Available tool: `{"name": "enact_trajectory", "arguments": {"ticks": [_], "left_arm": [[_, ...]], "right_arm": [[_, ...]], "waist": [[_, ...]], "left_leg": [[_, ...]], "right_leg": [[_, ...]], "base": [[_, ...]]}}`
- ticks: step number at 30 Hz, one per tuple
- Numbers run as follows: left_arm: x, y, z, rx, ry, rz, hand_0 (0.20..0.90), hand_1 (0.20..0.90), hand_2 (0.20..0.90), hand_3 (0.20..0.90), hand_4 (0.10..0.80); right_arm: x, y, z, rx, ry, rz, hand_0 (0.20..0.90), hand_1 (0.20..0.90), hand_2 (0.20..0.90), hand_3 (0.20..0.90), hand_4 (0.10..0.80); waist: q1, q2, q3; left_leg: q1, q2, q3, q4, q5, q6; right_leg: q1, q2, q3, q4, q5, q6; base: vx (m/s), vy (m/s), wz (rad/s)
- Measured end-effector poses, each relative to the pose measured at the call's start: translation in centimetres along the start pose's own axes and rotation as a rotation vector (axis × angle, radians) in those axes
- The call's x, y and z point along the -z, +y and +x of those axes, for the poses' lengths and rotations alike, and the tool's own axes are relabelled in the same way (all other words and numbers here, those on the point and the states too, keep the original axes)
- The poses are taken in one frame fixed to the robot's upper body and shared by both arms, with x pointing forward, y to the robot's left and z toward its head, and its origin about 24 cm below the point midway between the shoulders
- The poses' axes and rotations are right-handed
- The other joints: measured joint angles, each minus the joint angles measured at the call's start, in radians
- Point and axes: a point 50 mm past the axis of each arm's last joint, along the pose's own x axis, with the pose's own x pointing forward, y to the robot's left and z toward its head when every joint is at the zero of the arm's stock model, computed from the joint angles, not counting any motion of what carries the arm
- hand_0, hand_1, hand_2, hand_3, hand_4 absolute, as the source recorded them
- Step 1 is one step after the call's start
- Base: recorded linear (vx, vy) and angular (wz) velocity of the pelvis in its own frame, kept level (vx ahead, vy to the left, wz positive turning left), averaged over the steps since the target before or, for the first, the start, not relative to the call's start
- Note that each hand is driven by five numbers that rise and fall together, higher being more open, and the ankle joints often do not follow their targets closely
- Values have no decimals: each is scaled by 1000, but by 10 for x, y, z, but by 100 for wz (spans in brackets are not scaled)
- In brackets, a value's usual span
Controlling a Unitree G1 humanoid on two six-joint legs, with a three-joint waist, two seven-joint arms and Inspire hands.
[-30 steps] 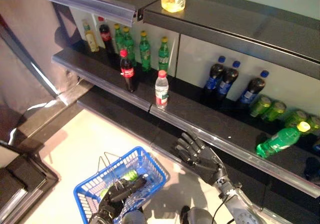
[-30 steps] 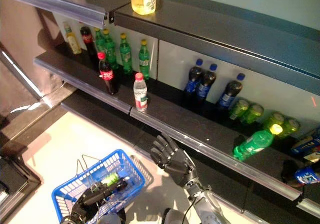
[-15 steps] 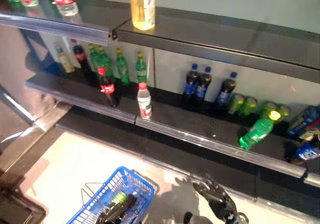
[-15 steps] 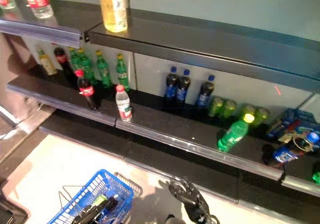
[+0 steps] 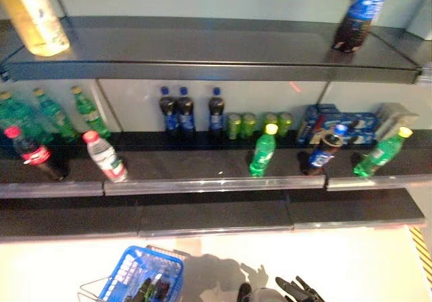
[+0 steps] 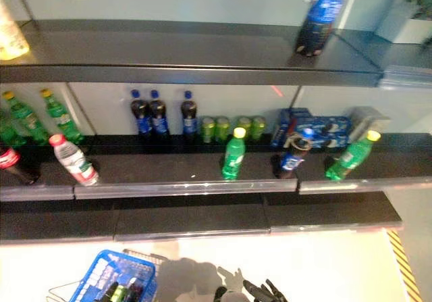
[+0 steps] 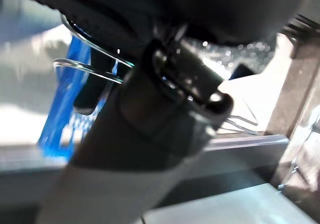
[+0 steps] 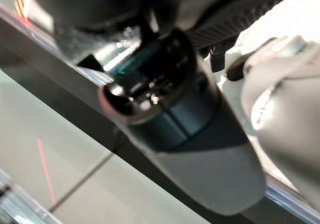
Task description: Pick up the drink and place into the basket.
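Panning right since a second ago, the camera now shows new shelf stock, while the right hand (image 5: 297, 292) has sunk to the six o'clock edge, fingers loose and empty. At seven o'clock the blue basket (image 5: 125, 275) hangs by its wire handle from the left hand (image 5: 143, 292), which is clenched on it, a green bottle inside. Farther off, at twelve o'clock, a green drink bottle (image 5: 262, 152) stands at the shelf's front. Searching seems under way; next comes a raised reach.
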Motion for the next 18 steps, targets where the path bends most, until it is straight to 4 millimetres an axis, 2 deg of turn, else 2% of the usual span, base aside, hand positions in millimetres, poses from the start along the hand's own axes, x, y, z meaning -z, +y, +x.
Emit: {"name": "enact_trajectory", "arguments": {"ticks": [1,2,3,4,5,6,7,8,9,10,11,12,13,14,18], "left_arm": [[-2,-1,0,-4,-17,-32,300,300,300,200,100],[-6,0,1,-14,-42,-86,300,300,300,200,100],[-7,2,0,-25,-62,-148,300,300,300,200,100],[-7,2,0,-25,-62,-148,300,300,300,200,100],[4,9,-3,-59,-60,-275,300,300,300,200,100],[8,9,-5,-66,-49,-301,300,300,300,200,100],[11,5,-4,-57,-39,-307,300,300,300,200,100],[11,5,-4,-57,-39,-307,300,300,300,200,100],[16,11,-7,-87,-32,-343,300,300,300,200,100],[16,15,-8,-99,-33,-349,300,300,300,200,100],[17,19,-9,-113,-33,-358,300,300,300,200,100],[15,22,-9,-125,-41,-375,300,300,300,200,100],[14,26,-10,-141,-45,-399,300,300,300,200,100],[14,27,-10,-145,-45,-403,300,300,300,200,100],[16,18,-8,-112,-30,-395,300,300,300,200,100]], "right_arm": [[-1,1,1,-4,0,-5,900,900,900,900,800],[-4,5,2,-14,-9,-9,900,900,900,900,800],[-9,9,5,-24,-15,-22,900,900,900,900,800],[-9,9,5,-24,-15,-22,900,900,900,900,800],[-26,13,9,-38,-52,-37,900,900,900,900,800],[-30,13,10,-38,-60,-41,900,900,900,900,800],[-31,12,10,-35,-60,-43,900,900,900,900,800],[-31,12,10,-35,-60,-43,900,900,900,900,800],[-27,13,10,-36,-44,-40,900,900,900,900,800],[-27,16,10,-43,-41,-44,900,900,900,900,800],[-26,16,10,-44,-35,-48,900,900,900,900,800],[-24,22,12,-52,-21,-46,900,900,900,900,800],[-17,26,13,-61,4,-50,900,900,900,900,800],[-11,24,11,-55,21,-52,900,900,900,900,800],[11,19,7,-26,105,-59,900,900,900,900,800]], "waist": [[8,-5,-1],[22,-17,-1],[31,-34,1],[31,-34,1],[50,-38,7],[54,-31,14],[57,-32,17],[57,-32,17],[83,-31,19],[81,-21,13],[82,1,-1],[97,-4,-5],[109,-14,-11],[104,-16,-12],[95,-16,-13]], "left_leg": [[-12,5,-37,35,20,-9],[-59,11,-106,116,40,-10],[-92,-45,-244,172,-15,-24],[-92,-45,-244,172,-15,-24],[-135,-196,-339,151,-106,4],[-163,-240,-360,154,-125,36],[-172,-263,-363,147,-133,50],[-172,-263,-363,147,-133,50],[-184,-356,-367,43,-166,109],[-182,-375,-384,19,-177,118],[-178,-383,-457,-32,-181,153],[-170,-389,-476,-58,-149,184],[-160,-379,-438,-68,-147,186],[-151,-380,-437,-73,-147,186],[-113,-374,-441,-110,-141,190]], "right_leg": [[2,11,17,-17,4,-9],[22,27,59,-56,39,-46],[10,32,154,-67,56,-56],[10,32,154,-67,56,-56],[-1,39,250,-106,87,-72],[-3,43,271,-114,102,-71],[-12,42,273,-115,103,-71],[-12,42,273,-115,103,-71],[-25,42,240,-105,103,-70],[-37,51,217,-97,101,-67],[-62,77,219,-84,101,-66],[-69,88,226,-63,98,-61],[-92,88,225,20,65,-36],[-82,76,224,50,16,-35],[-68,79,219,55,-10,-39]], "base": [[-48,-292,-67],[-55,-220,-95],[9,-123,-73],[11,-150,-128],[14,-126,-111],[29,-141,-126],[24,-34,-35],[88,-62,-103],[107,-64,-114],[146,-68,-150],[111,-25,-112],[126,-14,-148],[113,-14,-121],[106,-9,-84],[74,16,-25]]}}
